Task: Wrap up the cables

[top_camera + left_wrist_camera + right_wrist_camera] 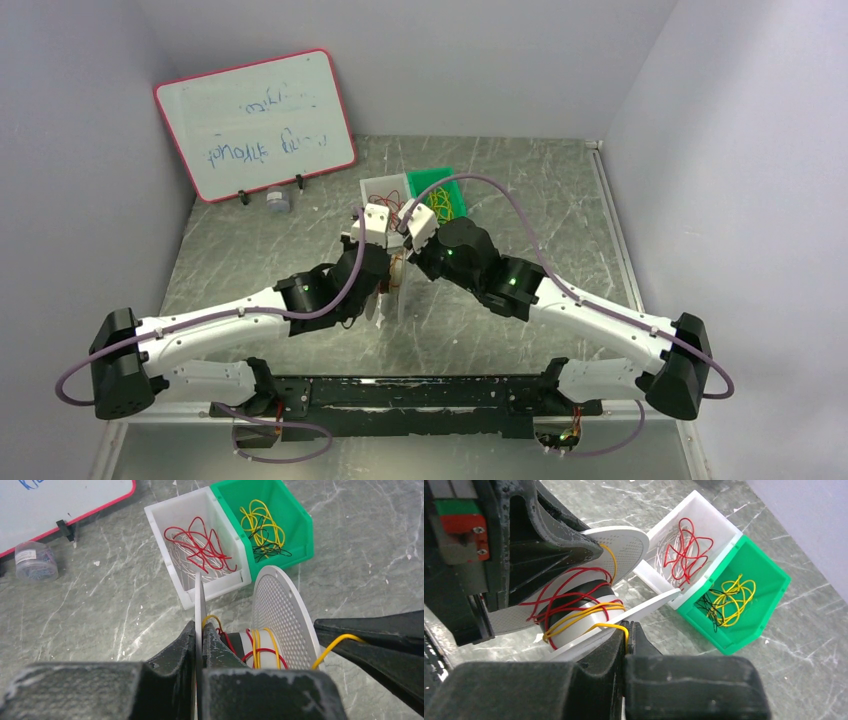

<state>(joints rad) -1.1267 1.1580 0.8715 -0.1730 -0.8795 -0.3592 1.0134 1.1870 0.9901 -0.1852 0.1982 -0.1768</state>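
Here the left hand [200,639] is clamped on the flange of the spool [282,605], holding it steady — so the right hand [627,632], pinched shut on a yellow cable [579,618], can probably lay that strand around the core, beside turns already wound there.

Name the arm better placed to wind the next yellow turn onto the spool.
Right. The right gripper pinches the yellow cable running off the spool; the left gripper clamps a spool flange, steadying it.

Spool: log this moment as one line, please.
left pincer: shut on flange of round white perforated spool | right pincer: shut on thin yellow wire | spool core: red and yellow turns
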